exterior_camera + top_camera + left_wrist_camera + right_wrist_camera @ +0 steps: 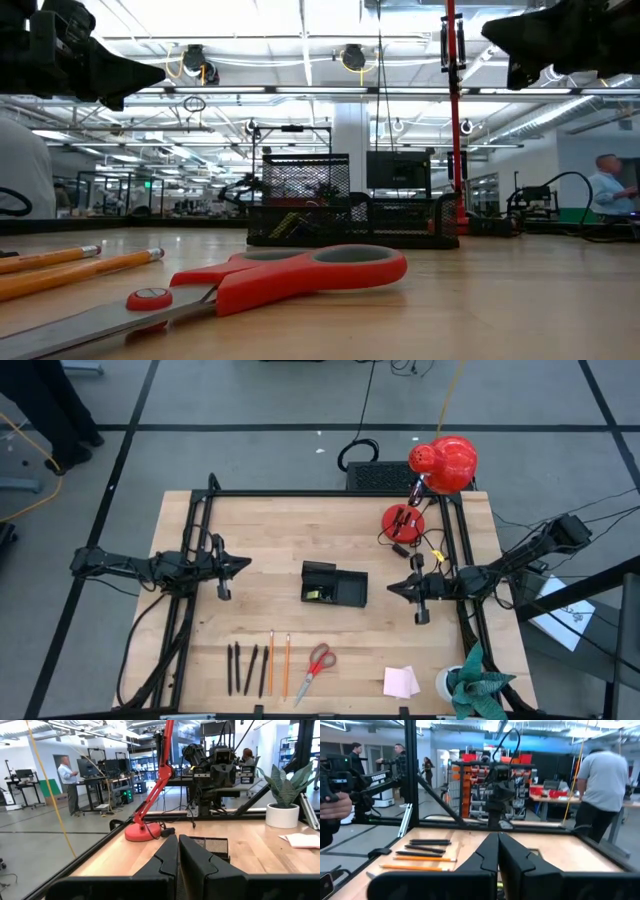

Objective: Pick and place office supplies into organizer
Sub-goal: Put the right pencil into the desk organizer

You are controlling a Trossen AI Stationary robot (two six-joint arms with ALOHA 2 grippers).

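The black mesh organizer [335, 584] stands mid-table, with a small yellow piece [315, 595] inside it. Along the near edge lie black pens [240, 668], orange pencils [279, 663], red-handled scissors [318, 663] and a pink sticky-note pad [401, 681], all flat on the wood. My left gripper [243, 565] hovers left of the organizer with its fingers shut. My right gripper [393, 587] hovers right of it, also shut. Both point at the organizer and hold nothing. The low view shows the scissors [290, 275] and pencils [80, 265] up close, with the organizer [350, 215] behind them.
A red desk lamp stands with its base [403, 520] at the far right and its head [445, 462] beyond the table edge. A potted plant [480, 685] sits at the near right corner. Black frame rails run along both sides. People stand in the room beyond.
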